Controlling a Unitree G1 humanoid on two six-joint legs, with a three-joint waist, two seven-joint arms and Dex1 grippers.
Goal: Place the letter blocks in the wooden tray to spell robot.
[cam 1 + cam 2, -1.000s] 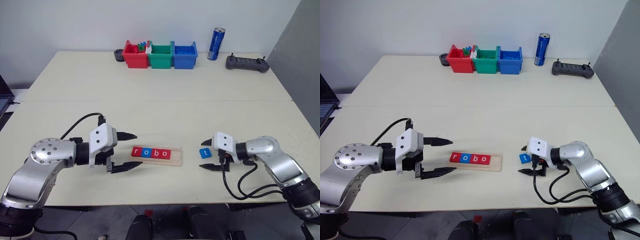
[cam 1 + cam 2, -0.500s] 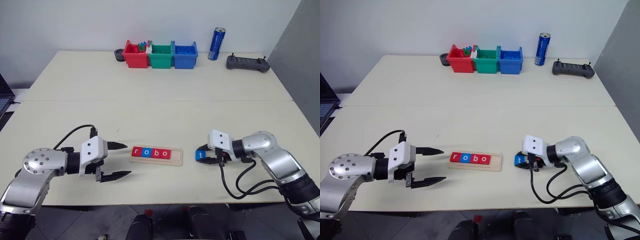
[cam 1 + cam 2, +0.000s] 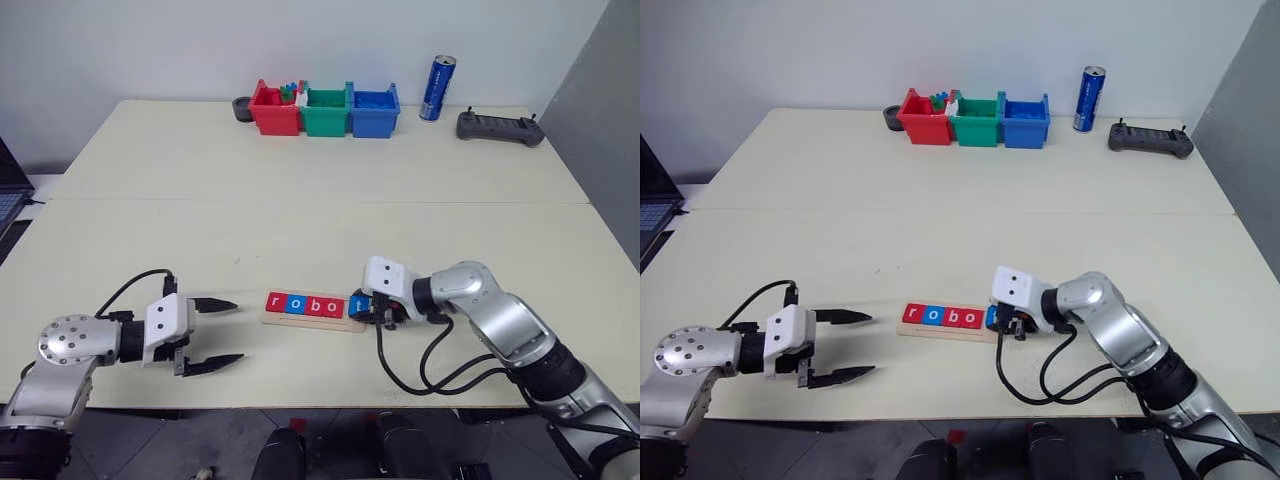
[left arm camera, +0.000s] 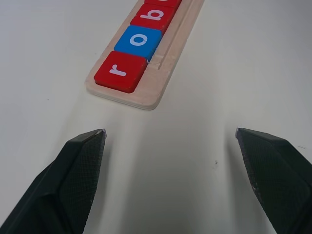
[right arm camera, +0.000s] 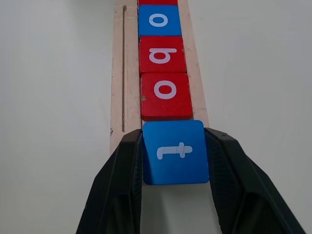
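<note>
Letter blocks: I count four, r-o-b-o [image 3: 303,304], in the wooden tray [image 3: 312,320]; my right gripper [image 5: 175,161] clamps the blue t [image 5: 176,152] at its end; left gripper [image 3: 222,334] gapes wide.

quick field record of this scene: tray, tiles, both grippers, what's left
wooden tray: lies on the table, holds r, o, b, o in a row
t tile: blue, at the tray's end, next to the last o
right gripper: shut on the t tile
left gripper: open, apart from the tray's r end
left to do: release the t tile
</note>
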